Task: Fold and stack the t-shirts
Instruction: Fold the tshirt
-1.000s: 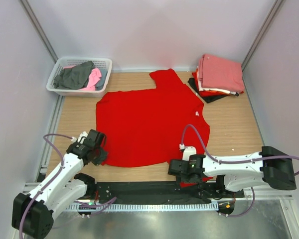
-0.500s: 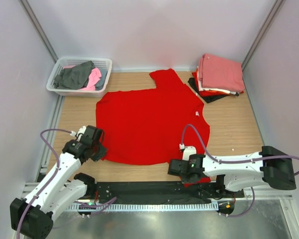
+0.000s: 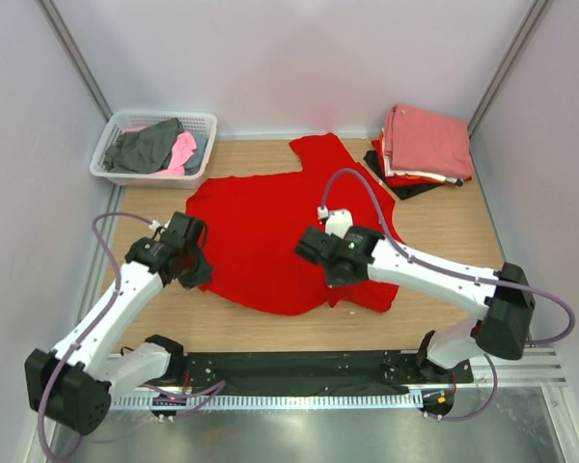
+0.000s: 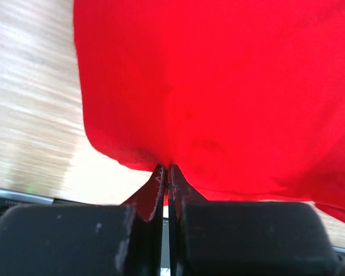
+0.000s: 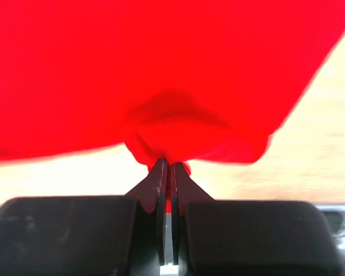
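Note:
A bright red t-shirt [image 3: 270, 227] lies spread across the middle of the wooden table, its near part lifted and bunched. My left gripper [image 3: 195, 273] is shut on the shirt's near-left hem [image 4: 161, 161]. My right gripper [image 3: 340, 273] is shut on a pinch of the near-right edge [image 5: 167, 155], and the cloth drapes below it. Folded t-shirts [image 3: 423, 149] sit stacked at the far right, salmon-pink on top with red and black beneath. More t-shirts, grey and pink [image 3: 154, 147], lie crumpled in the basket.
A white lattice basket [image 3: 208, 121] stands at the far left corner. Grey walls close in the table on three sides. A black rail [image 3: 289, 367] runs along the near edge by the arm bases.
The right gripper closed on the shirt's near-right edge and carried it away from the rail toward the middle. The left gripper also moved farther in with the hem, so the shirt's near part is bunched.

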`<state>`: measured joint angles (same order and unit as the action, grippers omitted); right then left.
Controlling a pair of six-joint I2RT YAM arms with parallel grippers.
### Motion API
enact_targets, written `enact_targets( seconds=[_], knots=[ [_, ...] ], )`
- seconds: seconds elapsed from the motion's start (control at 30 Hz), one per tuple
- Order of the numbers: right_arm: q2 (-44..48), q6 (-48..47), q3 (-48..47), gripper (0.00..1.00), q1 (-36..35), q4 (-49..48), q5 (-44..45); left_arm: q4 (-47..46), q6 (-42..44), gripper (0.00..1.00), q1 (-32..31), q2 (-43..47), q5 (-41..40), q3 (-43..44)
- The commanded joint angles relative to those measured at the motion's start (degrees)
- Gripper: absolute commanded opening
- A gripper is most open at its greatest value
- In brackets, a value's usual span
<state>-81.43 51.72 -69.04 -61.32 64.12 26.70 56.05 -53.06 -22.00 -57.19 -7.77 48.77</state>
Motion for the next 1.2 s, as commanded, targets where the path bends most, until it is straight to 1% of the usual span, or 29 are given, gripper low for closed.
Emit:
enact_targets(
  seconds=[0.0, 0.13, 0.3, 0.4, 0.67, 0.83, 1.07, 1.13, 1.17],
  knots=[
    [-5.4, -14.3, -8.7, 0.01, 4.3, 3.9, 7.4, 0.2, 6.1, 0.0, 0.7, -5.5, 1.3, 5.1],
    [-8.2, -20.9, -13.4, 0.01, 9.0, 2.5, 7.8, 0.1, 10.7, 0.0, 3.3, -10.8, 1.3, 9.5],
    [-10.3, -26.1, -18.1, 0.01, 15.2, 0.1, 7.6, -0.2, 13.5, 0.0, 6.5, -16.0, 0.6, 14.2],
    [-11.6, -29.8, -19.8, 0.01, 17.5, -2.1, 6.0, -0.5, 14.6, 0.0, 7.7, -18.9, 0.0, 15.9],
    [-16.2, -36.4, -22.6, 0.01, 22.5, -7.0, 1.4, -1.9, 16.0, 0.0, 11.0, -26.0, -0.7, 18.1],
    [-19.8, -38.9, -24.3, 0.01, 24.7, -9.2, -0.2, -2.4, 16.2, 0.0, 11.8, -30.6, -0.6, 19.9],
    [-27.7, -42.7, -30.6, 0.01, 27.6, -11.2, -0.9, -2.4, 16.6, 0.0, 13.2, -37.7, -0.6, 23.5],
    [-31.4, -44.3, -32.6, 0.01, 28.5, -11.4, -1.1, -2.2, 17.3, 0.01, 13.6, -41.1, -0.7, 24.3],
    [-33.0, -44.5, -34.4, 0.03, 29.1, -11.8, -1.1, -2.1, 17.4, 0.07, 13.7, -42.2, -0.6, 25.0]
  ],
)
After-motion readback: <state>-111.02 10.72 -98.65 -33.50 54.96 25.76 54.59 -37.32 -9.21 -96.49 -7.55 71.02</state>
